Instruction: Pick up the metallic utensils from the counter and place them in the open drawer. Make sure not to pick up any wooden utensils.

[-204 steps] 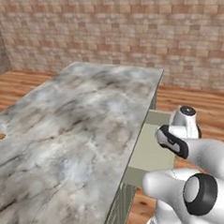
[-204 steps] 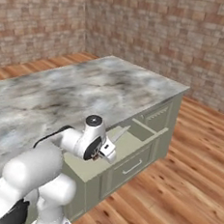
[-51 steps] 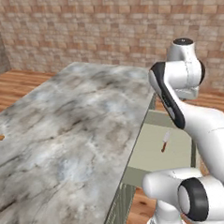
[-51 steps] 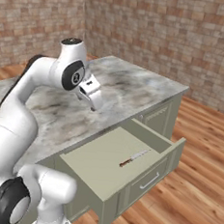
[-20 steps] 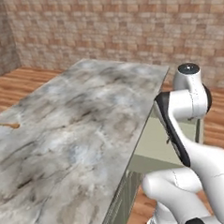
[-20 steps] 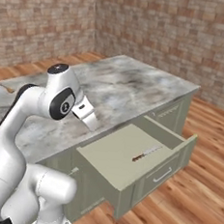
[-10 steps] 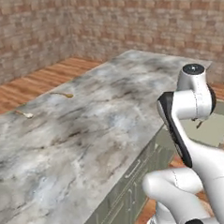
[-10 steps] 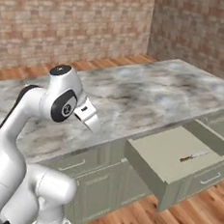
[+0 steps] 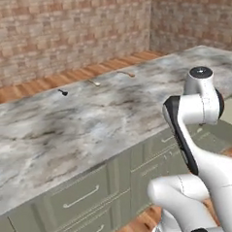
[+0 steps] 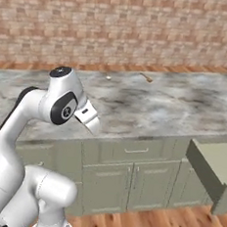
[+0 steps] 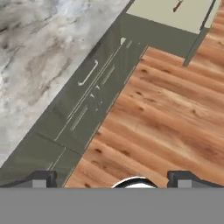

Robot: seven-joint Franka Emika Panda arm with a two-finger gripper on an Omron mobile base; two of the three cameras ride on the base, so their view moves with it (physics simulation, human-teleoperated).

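One metallic utensil with a red-brown handle (image 11: 177, 6) already lies in the open drawer (image 11: 166, 13), seen at about 1 o'clock in the hand view. The step in hand looks like the approach to the second pick: the dark grey spoon (image 9: 63, 92) lies on the counter (image 9: 89, 124) at about 11 o'clock in the left base view, close to the far edge and well apart from the arm.

The gripper (image 11: 112, 177) carries nothing; its fingers (image 11: 39, 178) stand wide apart at the bottom of the hand view, which looks down over the sage-green cabinet fronts (image 11: 87, 87) and the wooden floor (image 11: 162, 118). So the hand hangs off the counter's near side, not over the slab.

Two other utensils lie farther along the far edge in the left base view: the pale-headed spoon with a tan handle (image 9: 94, 82) at about 12 o'clock and the orange-brown wooden spoon (image 9: 127, 73) just past it toward 1 o'clock. These are the wooden ones and should be left alone.

The next move, as I judge it, calls for driving the base left along the counter toward its end, with the arm kept folded, before settling above the dark grey spoon with the fingers across its slim handle. The spoon is thin and lies flat on stone, so the fingers will need to come right down to the surface. The pale-headed spoon lies near enough that the reach should be aimed carefully. In the right base view the drawer (image 10: 213, 169) stands out at 4 o'clock.
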